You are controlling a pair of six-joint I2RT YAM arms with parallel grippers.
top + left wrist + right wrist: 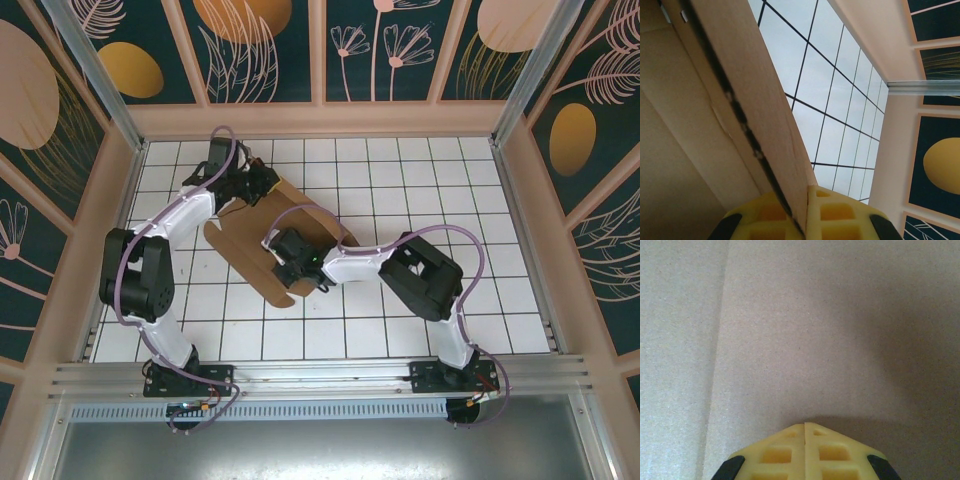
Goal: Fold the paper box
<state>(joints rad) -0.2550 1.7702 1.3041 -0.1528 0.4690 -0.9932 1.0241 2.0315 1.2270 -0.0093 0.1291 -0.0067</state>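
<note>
While in left gripper point(802, 200), plain paper box point(245, 258)

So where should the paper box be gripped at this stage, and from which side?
Probably the flap at the paper box's far edge, edge-on from outside the sheet: it stands up, giving a thin free edge to pinch, as the left gripper does. The main panel lies flat; the shut right gripper can merely press on it.

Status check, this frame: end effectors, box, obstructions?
Left end effector shut, pinching a paper box flap edge. Right end effector shut, tips at the flat panel. No obstruction seen.
</note>
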